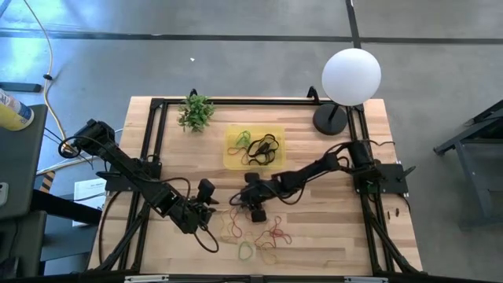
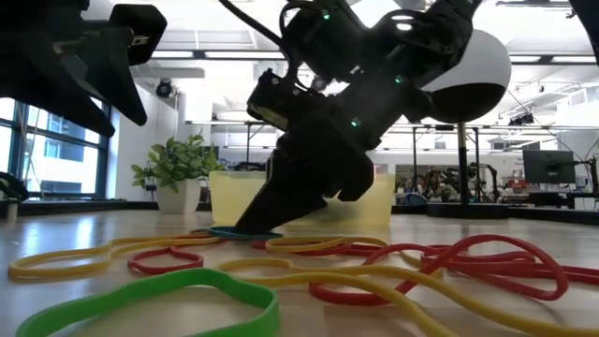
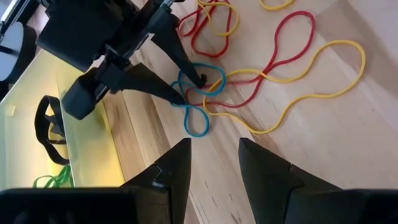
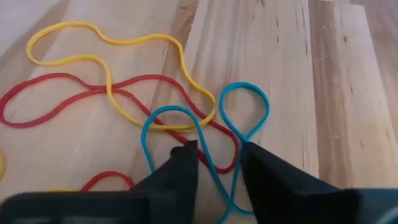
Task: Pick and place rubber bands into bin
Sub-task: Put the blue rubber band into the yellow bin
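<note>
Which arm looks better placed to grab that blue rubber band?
The right. Its gripper is down on the table with fingertips straddling the blue rubber band. The left gripper hangs above the table, nearby, holding nothing.

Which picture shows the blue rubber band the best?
The right wrist view: the blue rubber band fills the middle, its loops clear, with the right end effector straddling it. The left wrist view shows it smaller. The low view shows only a thin edge. In the high view I can't make it out.
</note>
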Controlling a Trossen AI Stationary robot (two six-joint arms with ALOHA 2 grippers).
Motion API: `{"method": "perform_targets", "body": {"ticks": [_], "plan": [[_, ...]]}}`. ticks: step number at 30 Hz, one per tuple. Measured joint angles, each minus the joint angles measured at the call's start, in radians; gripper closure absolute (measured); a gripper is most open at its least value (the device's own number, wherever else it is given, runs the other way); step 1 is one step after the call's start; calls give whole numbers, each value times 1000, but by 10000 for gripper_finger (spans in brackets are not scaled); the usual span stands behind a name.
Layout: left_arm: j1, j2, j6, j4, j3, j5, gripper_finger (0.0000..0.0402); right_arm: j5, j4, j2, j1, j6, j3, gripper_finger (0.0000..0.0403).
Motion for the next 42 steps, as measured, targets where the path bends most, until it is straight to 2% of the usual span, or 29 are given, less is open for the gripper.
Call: {"method": "perform_targets", "body": {"ticks": [5,7,11,16,23,42], "plan": [[0,0,-5,-3,0,0,279,-4,-66,0,0,-16,26,377],[0,0,-5,-3,0,0,279,-3,-78,0,0,-22,33,395],[0,0,-5,-4,0,0,279,-1,-122,0,1,-19,58,382],[0,0,-6,-6,0,0,279,13,-182,-23,7,-44,78,399],[0,0,-12,-11,0,0,279,26,-258,-103,11,-48,74,400],[0,0,-12,-10,0,-3,279,64,-328,-293,37,-83,77,401]]}}
